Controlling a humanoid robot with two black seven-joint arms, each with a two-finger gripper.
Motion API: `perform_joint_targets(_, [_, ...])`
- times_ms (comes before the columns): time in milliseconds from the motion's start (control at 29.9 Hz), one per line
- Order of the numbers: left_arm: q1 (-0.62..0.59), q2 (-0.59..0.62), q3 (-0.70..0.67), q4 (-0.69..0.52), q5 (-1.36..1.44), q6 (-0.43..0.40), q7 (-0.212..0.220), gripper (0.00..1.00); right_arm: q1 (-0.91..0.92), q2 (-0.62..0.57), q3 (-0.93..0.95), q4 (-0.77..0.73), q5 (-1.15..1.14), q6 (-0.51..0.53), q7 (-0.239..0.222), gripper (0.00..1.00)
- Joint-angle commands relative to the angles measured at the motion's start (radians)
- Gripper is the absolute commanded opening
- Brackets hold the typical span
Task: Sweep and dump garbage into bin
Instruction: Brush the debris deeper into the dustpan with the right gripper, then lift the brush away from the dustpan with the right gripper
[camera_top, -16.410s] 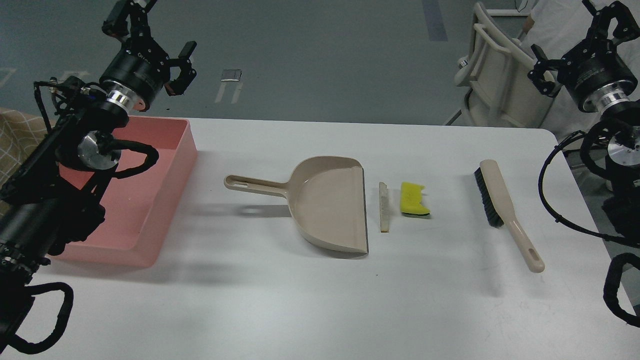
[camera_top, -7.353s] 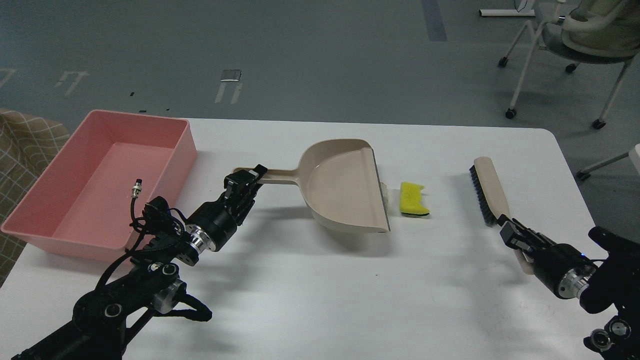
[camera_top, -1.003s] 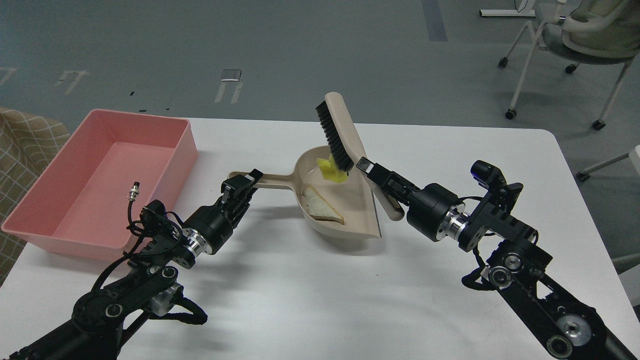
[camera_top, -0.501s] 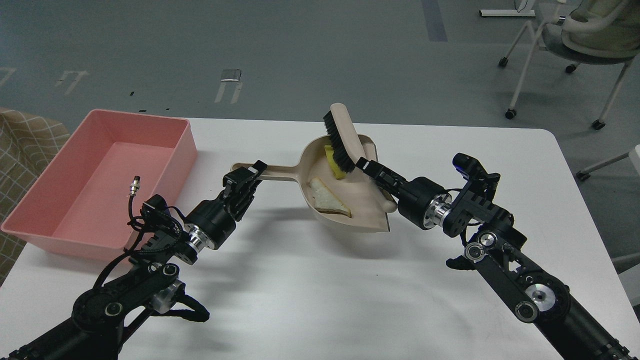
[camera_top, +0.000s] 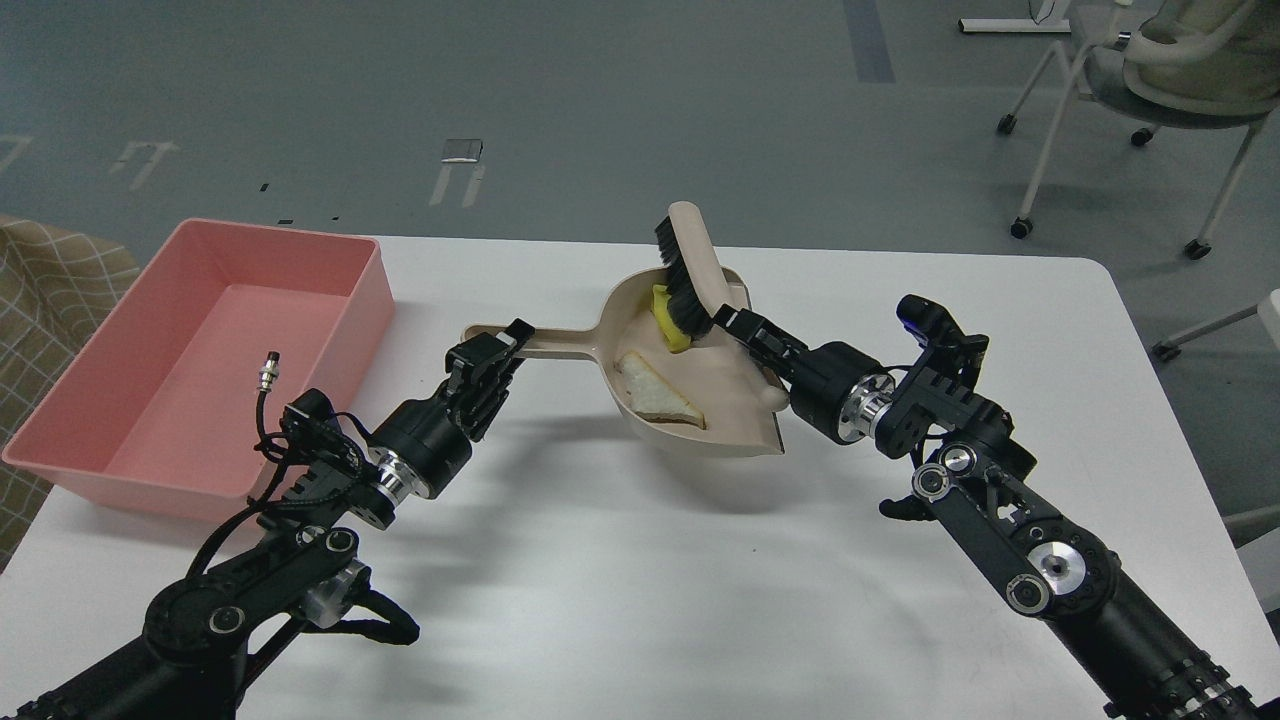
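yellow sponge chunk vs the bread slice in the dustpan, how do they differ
The yellow sponge chunk is bright yellow; the bread slice is whitish with a tan edge. The sponge chunk sits deep in the dustpan against the bristles of the brush; the bread slice lies flat nearer the front, apart from the brush. The sponge chunk is partly hidden by bristles; the bread slice shows fully. Both are inside the dustpan.
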Motion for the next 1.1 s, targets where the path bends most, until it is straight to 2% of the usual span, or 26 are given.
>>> perform_joint_targets(0, [0.003,0.004,0.000,0.000,-0.001,0.008,-0.002,0.00,0.028,0.000,0.004,-0.041,0.002,-0.008,0.000,0.19])
perform_joint_targets(167, [0.003,0.008,0.000,0.000,-0.003,0.012,-0.021,0.00,0.042,-0.006,0.006,-0.057,0.028,-0.031,0.000,0.19])
perform_joint_targets(535, [0.005,0.002,0.000,0.000,-0.003,0.014,-0.019,0.00,0.052,0.002,0.047,-0.044,0.066,-0.032,-0.002,0.19])
perform_joint_targets(769, [0.011,0.008,-0.002,0.002,-0.008,0.015,-0.021,0.00,0.051,-0.007,0.049,0.020,0.074,-0.031,-0.003,0.19])
perform_joint_targets(936, [0.013,0.011,-0.005,0.002,-0.009,0.029,-0.021,0.00,0.037,-0.070,0.072,0.085,0.089,-0.029,-0.005,0.19])
perform_joint_targets(1070, [0.014,0.011,-0.005,0.002,-0.009,0.031,-0.021,0.00,-0.007,-0.177,0.077,0.140,0.115,-0.029,-0.009,0.19])
